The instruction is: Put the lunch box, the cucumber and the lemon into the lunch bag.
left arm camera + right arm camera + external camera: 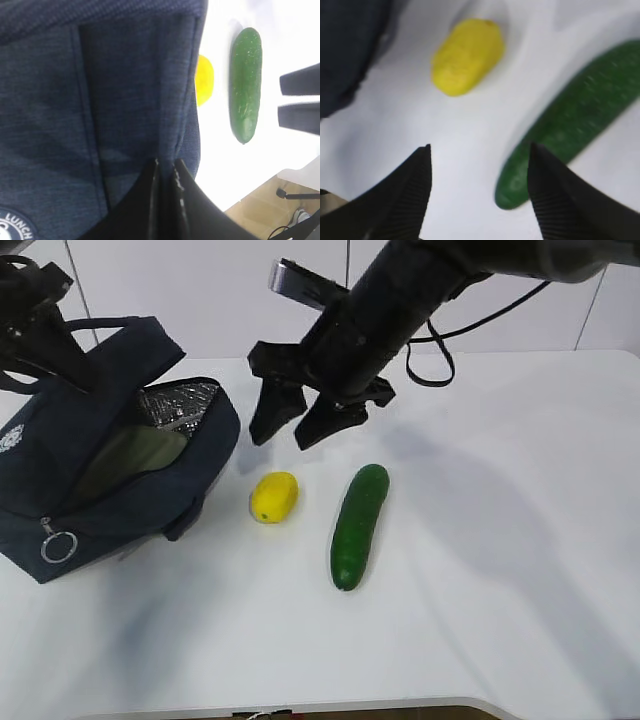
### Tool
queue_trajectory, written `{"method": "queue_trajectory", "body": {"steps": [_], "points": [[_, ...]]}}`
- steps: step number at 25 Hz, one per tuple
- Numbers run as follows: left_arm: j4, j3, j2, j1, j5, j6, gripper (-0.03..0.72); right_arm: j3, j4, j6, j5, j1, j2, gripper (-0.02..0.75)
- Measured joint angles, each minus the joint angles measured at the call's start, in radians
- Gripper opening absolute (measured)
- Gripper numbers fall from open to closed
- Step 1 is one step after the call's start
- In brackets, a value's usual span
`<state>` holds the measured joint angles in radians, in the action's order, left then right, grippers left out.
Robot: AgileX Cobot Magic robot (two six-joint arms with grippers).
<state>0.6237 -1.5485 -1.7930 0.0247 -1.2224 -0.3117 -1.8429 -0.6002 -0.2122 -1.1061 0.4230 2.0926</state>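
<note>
Right gripper (300,425) spread, empty, hanging above the bench (480,620) at about 12 o'clock of the lemon (273,497), with the cucumber (358,526) just beside at 3 o'clock of the lemon. Left gripper (165,175) pressed together on the bag (110,480) fabric near the rim, apparently holding the mouth open; exact pinch point hard to tell. Bag at 9 o'clock of the lemon, open toward the fruit, foil lining showing, pale green lid of the box (135,462) visible inside, so probably one of three done. Risks from here: lemon round and smooth, likely to roll or squirt out if pinched off-centre or across the long axis; could end up under the bag flap. Close spacing of lemon and cucumber, so a wide descent may nudge the cucumber and spin it toward 6 o'clock and the bench edge. Cucumber long, slick; a grip near one end would let it pivot and snag on the bag rim. Box already taking floor space, so limited room inside. Loss of the left pinch would drop the flap and shut the mouth. Arm crossing near the bag, collision risk.
</note>
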Motion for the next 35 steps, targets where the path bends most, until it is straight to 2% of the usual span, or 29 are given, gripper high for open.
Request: {"method": "queue_trajectory", "body": {"steps": [5, 10, 16, 20, 26, 35], "points": [[-0.006, 0.000, 0.000, 0.000, 0.000, 0.000, -0.013, 0.000, 0.231, 0.212, -0.028, 0.019, -0.005, 0.464], [-0.007, 0.000, 0.000, 0.000, 0.000, 0.000, -0.013, 0.000, 0.366, 0.378, -0.092, 0.022, 0.005, 0.493], [-0.010, 0.000, 0.000, 0.000, 0.000, 0.000, -0.013, 0.000, 0.528, 0.570, -0.099, 0.022, 0.034, 0.501], [-0.010, 0.000, 0.000, 0.000, 0.000, 0.001, -0.013, 0.000, 0.544, 0.618, -0.095, 0.022, 0.063, 0.501], [-0.010, 0.000, 0.000, 0.000, 0.000, 0.001, -0.013, 0.000, 0.479, 0.635, -0.050, 0.022, 0.127, 0.501], [-0.012, 0.000, 0.000, 0.000, 0.000, 0.001, -0.013, 0.000, 0.507, 0.688, -0.026, 0.022, 0.153, 0.501]]}}
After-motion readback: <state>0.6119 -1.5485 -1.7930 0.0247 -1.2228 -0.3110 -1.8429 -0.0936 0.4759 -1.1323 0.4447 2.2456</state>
